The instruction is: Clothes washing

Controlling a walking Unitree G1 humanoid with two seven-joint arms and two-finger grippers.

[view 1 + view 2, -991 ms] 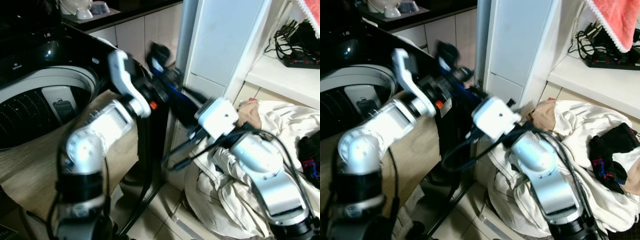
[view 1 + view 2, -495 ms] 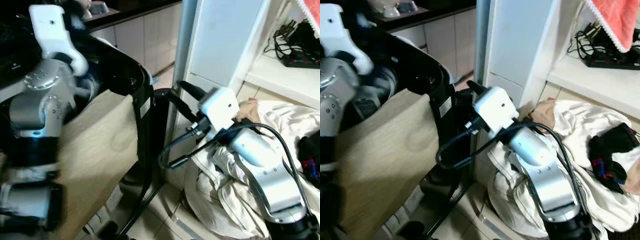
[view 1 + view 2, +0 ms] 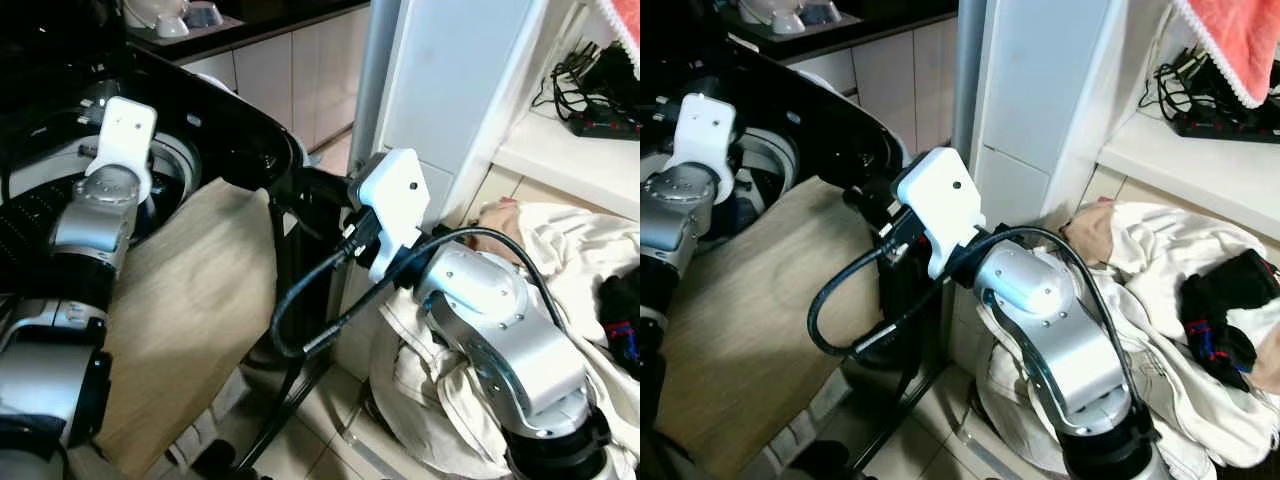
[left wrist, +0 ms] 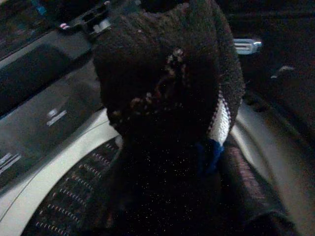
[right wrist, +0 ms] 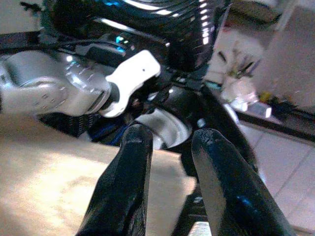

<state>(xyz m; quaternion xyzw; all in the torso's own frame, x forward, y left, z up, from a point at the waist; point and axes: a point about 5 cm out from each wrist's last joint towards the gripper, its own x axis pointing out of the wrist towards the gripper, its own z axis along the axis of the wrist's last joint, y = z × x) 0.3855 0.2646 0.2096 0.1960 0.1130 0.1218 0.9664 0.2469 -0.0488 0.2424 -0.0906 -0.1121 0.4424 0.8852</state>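
Left eye view: the left arm reaches over the rim of the black washing machine [image 3: 235, 135], its wrist above the open drum [image 3: 30, 215]. A tan cloth [image 3: 185, 300] drapes the machine's front corner. The right arm crosses in front of a white cabinet [image 3: 450, 90], its cable looping low — behind it a heap of white laundry [image 3: 560, 250] lies on the floor under a shelf holding a power strip [image 3: 605, 120].

Right eye view: a pink towel [image 3: 1235, 40] hangs at the shelf's edge; a dark garment [image 3: 1220, 310] lies on the heap.

Left wrist view: the left gripper is hidden, fingers clamped on a dark knitted garment [image 4: 167, 98] held over the drum's perforated wall [image 4: 64, 201].

Right wrist view: the right gripper [image 5: 170, 182] holds nothing, fingers [image 5: 130, 182] parted, pointed at the machine's corner above the cloth — the left arm's wrist [image 5: 128, 81] beyond.
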